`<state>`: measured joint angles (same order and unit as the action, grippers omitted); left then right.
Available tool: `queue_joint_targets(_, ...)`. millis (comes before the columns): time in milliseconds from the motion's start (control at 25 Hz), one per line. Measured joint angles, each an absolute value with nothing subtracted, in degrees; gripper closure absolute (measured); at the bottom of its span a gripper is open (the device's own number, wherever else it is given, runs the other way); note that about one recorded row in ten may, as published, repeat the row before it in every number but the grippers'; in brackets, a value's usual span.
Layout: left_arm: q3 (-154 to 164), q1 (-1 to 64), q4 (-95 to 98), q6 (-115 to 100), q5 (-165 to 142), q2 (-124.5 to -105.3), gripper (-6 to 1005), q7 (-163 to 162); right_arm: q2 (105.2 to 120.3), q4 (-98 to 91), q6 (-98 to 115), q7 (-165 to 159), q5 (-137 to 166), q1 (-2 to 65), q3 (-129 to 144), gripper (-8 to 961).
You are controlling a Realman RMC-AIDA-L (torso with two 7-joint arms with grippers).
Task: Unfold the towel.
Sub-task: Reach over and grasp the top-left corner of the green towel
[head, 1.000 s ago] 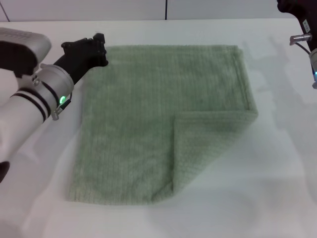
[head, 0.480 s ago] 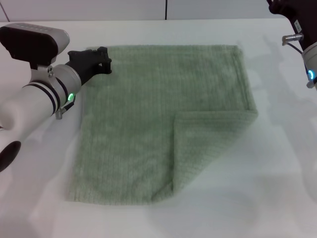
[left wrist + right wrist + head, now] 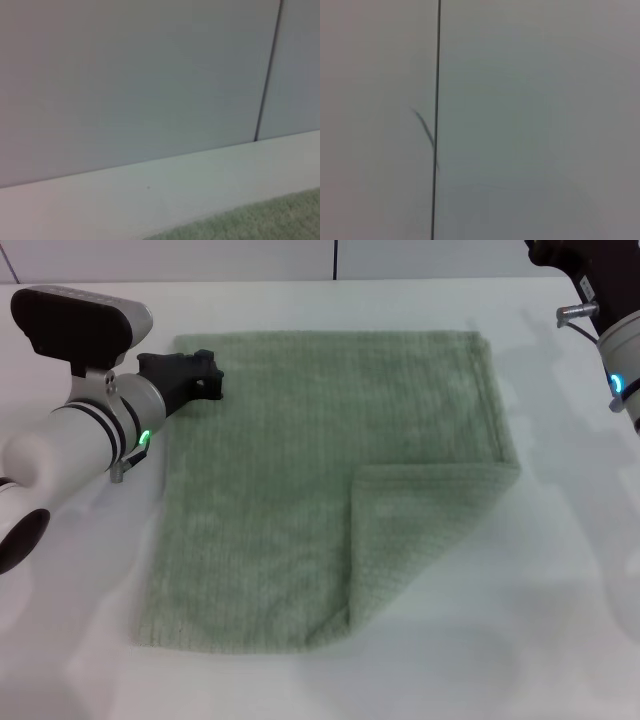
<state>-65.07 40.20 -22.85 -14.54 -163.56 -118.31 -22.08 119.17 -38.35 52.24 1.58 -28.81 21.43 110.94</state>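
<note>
The pale green towel (image 3: 280, 460) lies flat on the white table (image 3: 560, 570). Its near right corner (image 3: 420, 530) is folded over onto the cloth as a triangular flap. My left gripper (image 3: 208, 375) is low over the towel's far left part, just inside its left edge. A strip of the towel's edge shows in the left wrist view (image 3: 280, 215). My right gripper (image 3: 556, 254) is raised at the far right, off the towel, and its dark body shows at the picture's top edge.
A pale wall with a dark vertical seam (image 3: 334, 258) rises behind the table's far edge. Bare white table surrounds the towel on all sides. The right wrist view shows only the wall and its seam (image 3: 436, 120).
My left gripper has moved down over the towel's far left part. My right arm has shifted a little to the left. The towel has not moved.
</note>
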Motion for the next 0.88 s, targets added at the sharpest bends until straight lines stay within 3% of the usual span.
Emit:
queue_joint_targets(560, -65.1, 40.1, -21.3, -14.6, -163.6, -118.36, 987, -22.3, 119.08, -40.7, 43.8, 1.0, -28.7, 23.4, 110.9, 196)
queue_joint_targets(880, -64.9, 39.9, -21.3, -14.7, -163.6, -118.39, 984, -22.5, 118.1, -55.0, 17.2, -0.8, -28.3, 26.0, 110.3, 196)
